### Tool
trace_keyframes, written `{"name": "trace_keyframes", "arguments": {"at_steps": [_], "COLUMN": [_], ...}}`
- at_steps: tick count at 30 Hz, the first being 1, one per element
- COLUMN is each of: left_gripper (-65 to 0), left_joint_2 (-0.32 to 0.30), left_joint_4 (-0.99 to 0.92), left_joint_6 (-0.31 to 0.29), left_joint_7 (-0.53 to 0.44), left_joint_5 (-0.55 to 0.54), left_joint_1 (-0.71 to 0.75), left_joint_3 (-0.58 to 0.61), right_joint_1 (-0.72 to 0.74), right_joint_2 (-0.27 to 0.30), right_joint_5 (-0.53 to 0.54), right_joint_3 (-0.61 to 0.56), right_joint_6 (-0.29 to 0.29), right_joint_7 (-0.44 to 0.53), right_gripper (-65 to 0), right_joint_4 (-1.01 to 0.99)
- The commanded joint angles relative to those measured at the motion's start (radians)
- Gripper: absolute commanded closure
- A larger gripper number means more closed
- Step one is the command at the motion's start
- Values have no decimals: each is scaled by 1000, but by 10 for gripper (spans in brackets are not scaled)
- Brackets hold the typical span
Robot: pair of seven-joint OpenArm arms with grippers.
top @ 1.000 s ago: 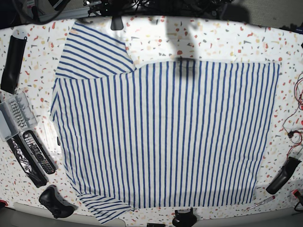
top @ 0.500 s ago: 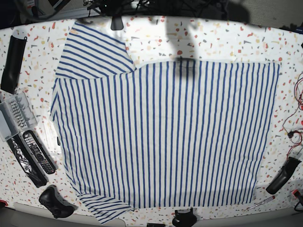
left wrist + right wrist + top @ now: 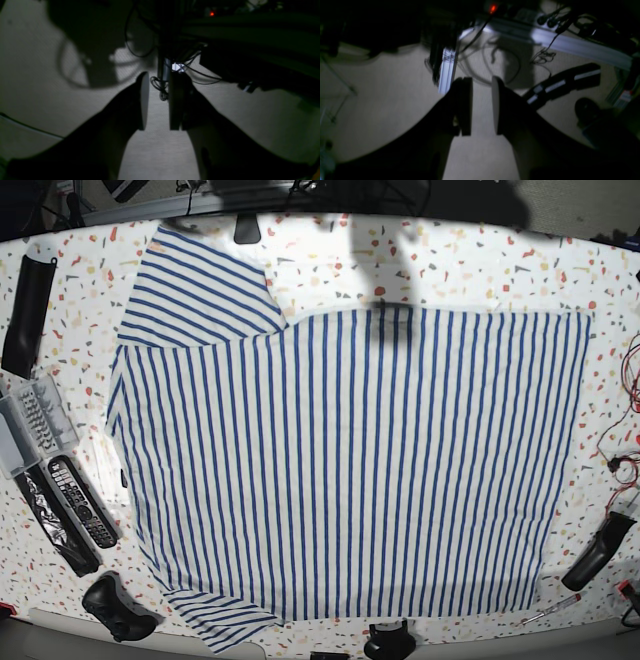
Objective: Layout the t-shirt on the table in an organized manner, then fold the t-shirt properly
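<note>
The t-shirt (image 3: 350,460), white with thin blue stripes, lies flat and spread out over the middle of the speckled table (image 3: 470,265). One sleeve (image 3: 195,290) fans out at the far left, and another (image 3: 225,620) pokes out at the near left. Neither gripper shows in the base view. In the left wrist view, my left gripper (image 3: 158,82) is mostly shut with nothing between its fingers, over a dim floor. My right gripper (image 3: 481,82) in the right wrist view is also mostly shut and holds nothing. Both are away from the shirt.
Along the table's left edge lie a black bar (image 3: 25,300), a grey case (image 3: 25,420), remote controls (image 3: 75,500) and a black controller (image 3: 115,605). At the right are red cables (image 3: 625,450), a black handle (image 3: 595,550) and a screwdriver (image 3: 550,610).
The dark arm parts along the table's far edge have drawn back slightly. The t-shirt has not moved.
</note>
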Motion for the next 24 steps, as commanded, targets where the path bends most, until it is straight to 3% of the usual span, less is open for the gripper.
{"name": "trace_keyframes", "arguments": {"at_steps": [1, 4, 11, 16, 21, 24], "left_gripper": [-125, -125, -125, -125, -125, -125], "left_joint_2": [-22, -82, -228, -301, -367, -412], "left_joint_4": [51, 192, 507, 708, 884, 970], "left_joint_6": [-3, -3, -3, -2, -2, 2], "left_joint_7": [6, 58, 151, 213, 302, 309], "left_joint_5": [-26, -89, -81, 55, 184, 292], "left_joint_1": [40, 122, 300, 369, 373, 372], "left_joint_3": [-3, -3, -3, -3, -3, -3], "right_joint_1": [-46, -158, -390, -491, -517, -516], "right_joint_2": [35, 121, 286, 329, 330, 330], "right_joint_5": [23, 40, -16, -50, -51, -91], "right_joint_3": [1, 2, 33, 143, 271, 333], "right_joint_6": [5, 5, 8, 8, 9, 8], "right_joint_7": [-10, -39, -63, -115, -174, -185], "right_gripper": [-132, -132, -132, -132, -132, -132], "right_joint_4": [57, 223, 599, 819, 953, 998]}}
